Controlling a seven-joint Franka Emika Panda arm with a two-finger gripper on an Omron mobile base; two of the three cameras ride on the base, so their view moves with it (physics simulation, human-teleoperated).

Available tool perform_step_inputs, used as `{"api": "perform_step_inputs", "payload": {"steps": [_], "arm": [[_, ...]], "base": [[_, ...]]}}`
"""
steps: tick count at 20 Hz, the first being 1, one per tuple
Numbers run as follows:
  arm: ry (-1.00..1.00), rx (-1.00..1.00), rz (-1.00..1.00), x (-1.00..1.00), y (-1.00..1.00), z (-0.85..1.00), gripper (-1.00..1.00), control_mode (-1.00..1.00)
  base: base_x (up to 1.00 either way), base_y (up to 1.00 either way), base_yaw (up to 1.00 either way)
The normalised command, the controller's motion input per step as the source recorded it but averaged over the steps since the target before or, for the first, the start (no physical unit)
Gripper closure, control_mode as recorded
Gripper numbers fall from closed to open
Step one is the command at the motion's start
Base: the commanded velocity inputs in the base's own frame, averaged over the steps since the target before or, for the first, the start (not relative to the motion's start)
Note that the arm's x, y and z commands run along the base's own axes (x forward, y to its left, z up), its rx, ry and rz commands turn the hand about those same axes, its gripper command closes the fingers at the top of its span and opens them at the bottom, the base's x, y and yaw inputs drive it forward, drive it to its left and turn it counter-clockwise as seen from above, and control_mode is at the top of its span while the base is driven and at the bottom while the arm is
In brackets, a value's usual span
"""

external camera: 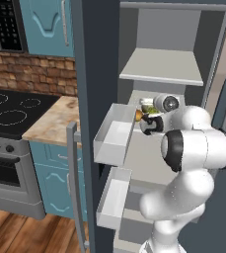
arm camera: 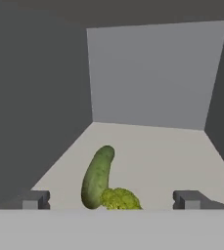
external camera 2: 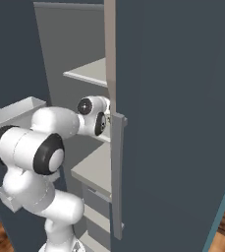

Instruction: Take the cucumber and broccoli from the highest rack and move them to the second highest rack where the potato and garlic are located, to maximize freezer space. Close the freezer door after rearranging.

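Observation:
A long green cucumber (arm camera: pixel 98 177) lies on a pale freezer rack (arm camera: pixel 152 156), pointing away from me toward the back wall. A small clump of broccoli (arm camera: pixel 120 199) rests against its near end. My gripper (arm camera: pixel 111 200) is open just in front of both, its fingertips (arm camera: pixel 34 199) spread wide to either side of them, touching neither. In the left base view my hand (external camera: pixel 153 122) reaches into the freezer below a wide grey shelf (external camera: pixel 161 66), with small pale green and brownish items (external camera: pixel 145 107) beside it that I cannot make out.
The open freezer door carries two grey bins (external camera: pixel 115 133) (external camera: pixel 113 197) and a long handle (external camera: pixel 75 183) left of my arm. A stove (external camera: pixel 11 116) and beige counter (external camera: pixel 50 121) stand further left. The dark door edge (external camera 2: pixel 115 162) hides my hand in the right base view.

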Motion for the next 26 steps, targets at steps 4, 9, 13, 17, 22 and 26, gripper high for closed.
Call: {"api": "perform_step_inputs", "payload": {"steps": [4, 9, 13, 17, 22, 26], "arm": [[0.07, 0.00, -0.06, -0.50, 0.25, 0.42, -1.00, -1.00], [0.02, 0.00, 0.00, -0.75, 0.37, 0.11, -1.00, -1.00], [0.00, 0.00, 0.00, -0.79, 0.30, 0.18, -1.00, -1.00], [0.14, 0.00, -0.04, -0.65, 0.15, 0.35, -1.00, -1.00], [0.24, 0.00, -0.03, -0.63, 0.08, 0.38, -1.00, -1.00], [0.17, 0.00, 0.00, -0.71, 0.09, 0.25, -1.00, -1.00]], "base": [[0.00, 0.00, 0.00], [0.00, 0.00, 0.00], [0.00, 0.00, 0.00], [0.00, 0.00, 0.00], [0.00, 0.00, 0.00], [0.00, 0.00, 0.00]]}}
